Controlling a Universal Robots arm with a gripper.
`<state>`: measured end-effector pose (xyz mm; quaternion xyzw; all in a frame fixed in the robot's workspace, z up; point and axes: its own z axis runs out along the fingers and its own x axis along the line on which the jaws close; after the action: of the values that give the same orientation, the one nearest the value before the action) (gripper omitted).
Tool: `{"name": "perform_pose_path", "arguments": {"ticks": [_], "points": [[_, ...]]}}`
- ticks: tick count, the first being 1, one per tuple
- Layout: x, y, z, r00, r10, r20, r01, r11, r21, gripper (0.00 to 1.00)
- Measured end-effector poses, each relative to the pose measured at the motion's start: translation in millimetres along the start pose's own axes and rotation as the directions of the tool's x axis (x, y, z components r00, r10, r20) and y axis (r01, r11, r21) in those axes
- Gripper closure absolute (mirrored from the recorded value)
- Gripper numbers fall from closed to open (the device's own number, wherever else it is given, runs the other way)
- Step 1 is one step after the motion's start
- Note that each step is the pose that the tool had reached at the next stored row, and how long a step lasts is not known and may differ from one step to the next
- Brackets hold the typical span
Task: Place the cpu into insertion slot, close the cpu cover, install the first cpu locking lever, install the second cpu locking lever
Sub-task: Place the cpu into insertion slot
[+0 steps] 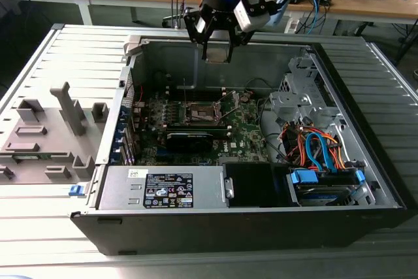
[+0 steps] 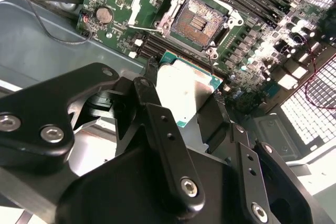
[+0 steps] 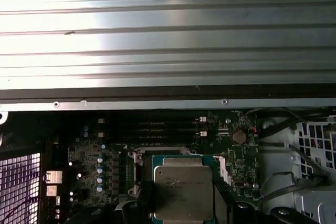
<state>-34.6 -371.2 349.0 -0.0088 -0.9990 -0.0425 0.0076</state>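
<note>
exterior view, from its left to its right: a grey moulded fixture tray [image 1: 46, 138] lies outside the open computer case [image 1: 248, 230]. inside the case the green motherboard [image 1: 245, 132] lies flat, with the insertion slot [image 1: 200, 113] near its middle. the gripper [image 1: 216, 49] hangs over the case's far wall, well above the slot and a little to the right of it. a drive cage with orange and blue cables [image 1: 320, 151] occupies the right end.

gripper state: closed on the cpu [image 2: 185, 85]. its fingers [image 2: 163, 129] clamp two opposite edges, and the metal top faces the wrist cameras.

socket: in the second wrist view the insertion slot is bare with its contacts exposed. the cpu cover [image 2: 137, 1] appears swung open beside it.

judgement: step one, placing the cpu, is in hand. the cover and both levers are not yet done. the placement calls for squaring the chip over the socket, matching its corners to the rim, and a level descent, as any tilt could harm the contacts.
</note>
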Motion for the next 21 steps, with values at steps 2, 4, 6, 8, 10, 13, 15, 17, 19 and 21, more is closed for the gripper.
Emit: {"name": "perform_pose_path", "arguments": {"ticks": [2,4,6,8,10,13,15,17,19,21], "points": [[0.0,-0.3,0.0,1.0000,0.000,-0.0001,0.000,1.0000,0.0001,0.45],[0.0,-0.7,0.1,1.0000,0.000,-0.0001,0.000,1.0000,0.0001,0.45],[-0.1,-3.3,3.5,1.0000,0.000,0.0000,0.000,1.0000,0.0012,0.45],[-0.1,-3.6,3.5,1.0000,0.000,0.0000,0.000,1.0000,0.0013,0.45],[-0.1,-4.0,3.6,1.0000,0.000,0.0000,0.000,1.0000,0.0012,0.45],[-0.2,-6.6,6.5,1.0000,0.000,0.0001,0.000,1.0000,0.0039,0.45],[-0.2,-7.0,6.9,1.0000,0.000,0.0000,0.000,1.0000,0.0041,0.45],[-0.3,-7.6,7.4,1.0000,0.000,0.0002,0.000,1.0000,0.0042,0.45],[-0.3,-8.6,7.6,1.0000,0.000,0.0001,0.000,1.0000,0.0047,0.45],[-0.3,-9.7,8.0,1.0000,0.000,0.0001,0.000,1.0000,0.0051,0.45]]}}
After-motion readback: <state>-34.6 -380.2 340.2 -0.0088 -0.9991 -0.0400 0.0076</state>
